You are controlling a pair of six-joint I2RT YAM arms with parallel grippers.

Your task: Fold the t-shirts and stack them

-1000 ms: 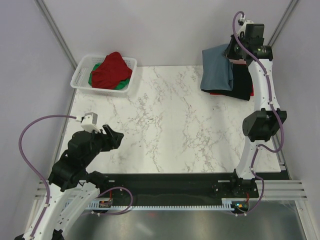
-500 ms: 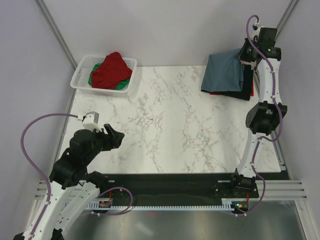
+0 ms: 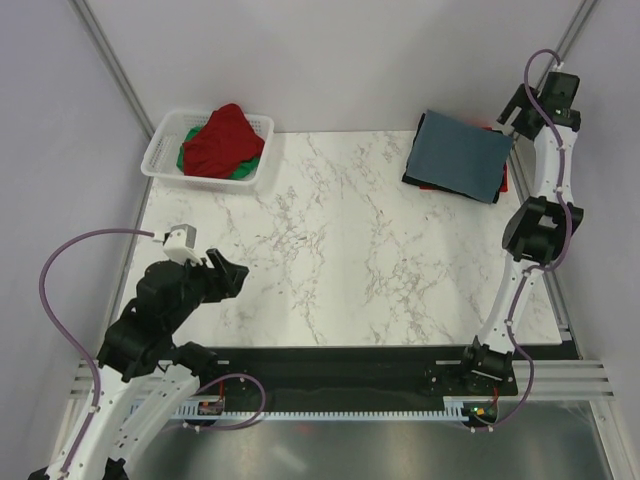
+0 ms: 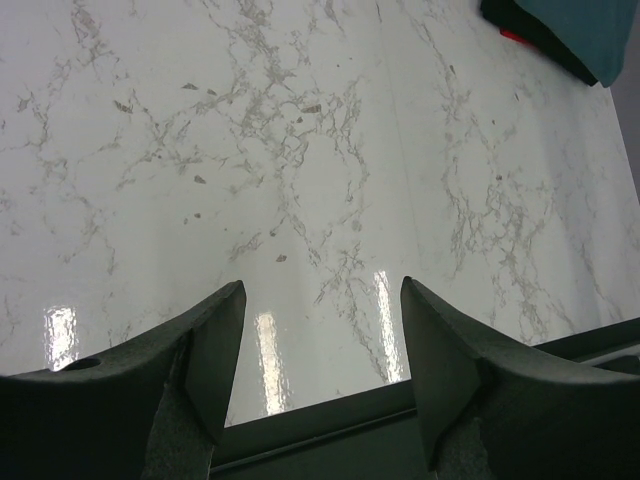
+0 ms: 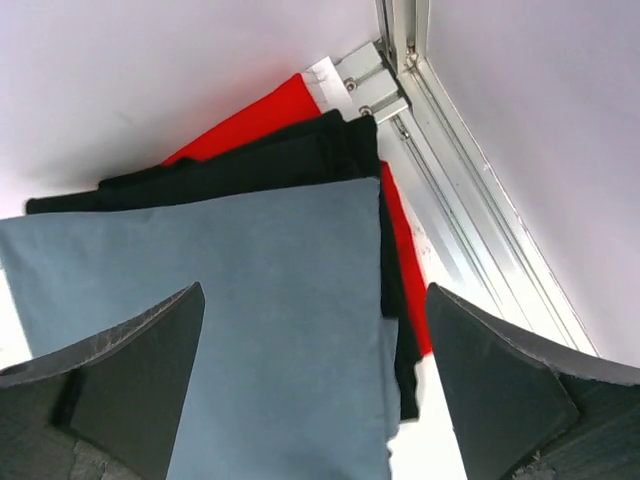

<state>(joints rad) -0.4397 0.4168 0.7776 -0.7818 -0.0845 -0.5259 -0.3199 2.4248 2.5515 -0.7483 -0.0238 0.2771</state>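
The table (image 3: 340,250) shows open marble from its near edge to the far edge between the two far corners. In the far right corner lies the stack: blue-grey tee (image 3: 460,155) flat on top, black tee (image 5: 300,160) beneath, red tee (image 5: 260,115) lowest, its edge just beside the rail (image 5: 450,170). The basket (image 3: 158,152) in the far left corner holds a crumpled red shirt (image 3: 225,138) over a green shirt (image 3: 240,170). The right gripper (image 5: 315,290) hangs above the stack, fingers spread and holding nothing. The left gripper (image 4: 320,288), fingers also apart, hovers over the near left marble.
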